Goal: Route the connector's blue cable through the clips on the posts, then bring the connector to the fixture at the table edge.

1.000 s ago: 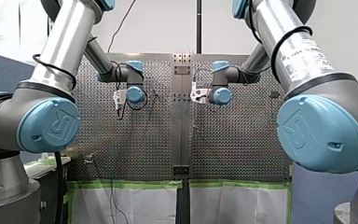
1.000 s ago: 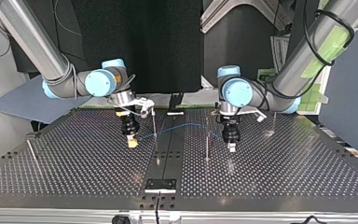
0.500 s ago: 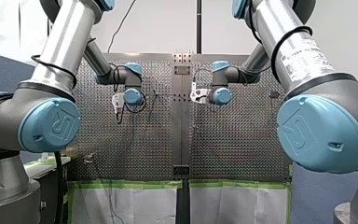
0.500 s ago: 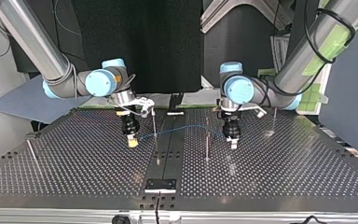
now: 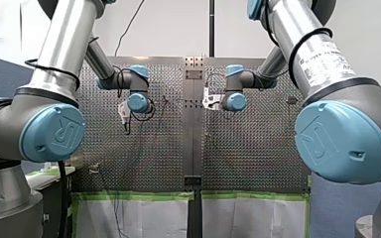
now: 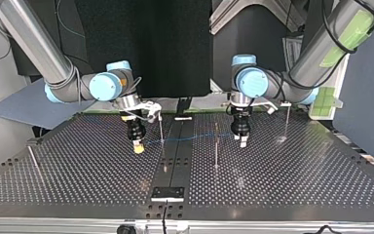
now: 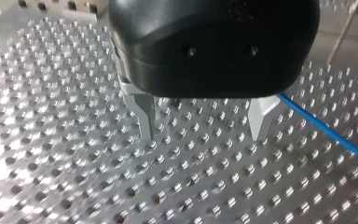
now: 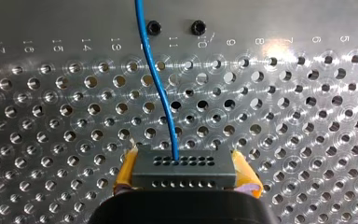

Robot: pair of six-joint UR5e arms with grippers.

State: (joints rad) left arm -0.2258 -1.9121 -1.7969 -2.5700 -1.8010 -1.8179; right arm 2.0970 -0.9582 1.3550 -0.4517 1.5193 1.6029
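Gripping the connector (image 8: 184, 169) between yellow pads (image 8: 126, 171), my right tool (image 6: 137, 146) hangs over the perforated worktop (image 6: 78, 180).
Blue cable (image 6: 195, 137) runs from the connector past a thin post (image 6: 161, 127) to my left tool (image 7: 205, 130), whose metal fingers (image 7: 143, 114) stand open and empty, with the cable just beside one. Both tools sit toward the worktop's arm-side edge, and the fixture (image 6: 167, 193) is at the opposite edge.

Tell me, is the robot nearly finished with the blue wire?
Not yet. Done: my right claw grips the connector. In hand: the blue cable stretches past a post toward my left claw, which is open and empty, the cable beside it. I cannot tell whether it is clipped in. Left: finishing the routing, then carrying the connector to the fixture at the edge of the table.
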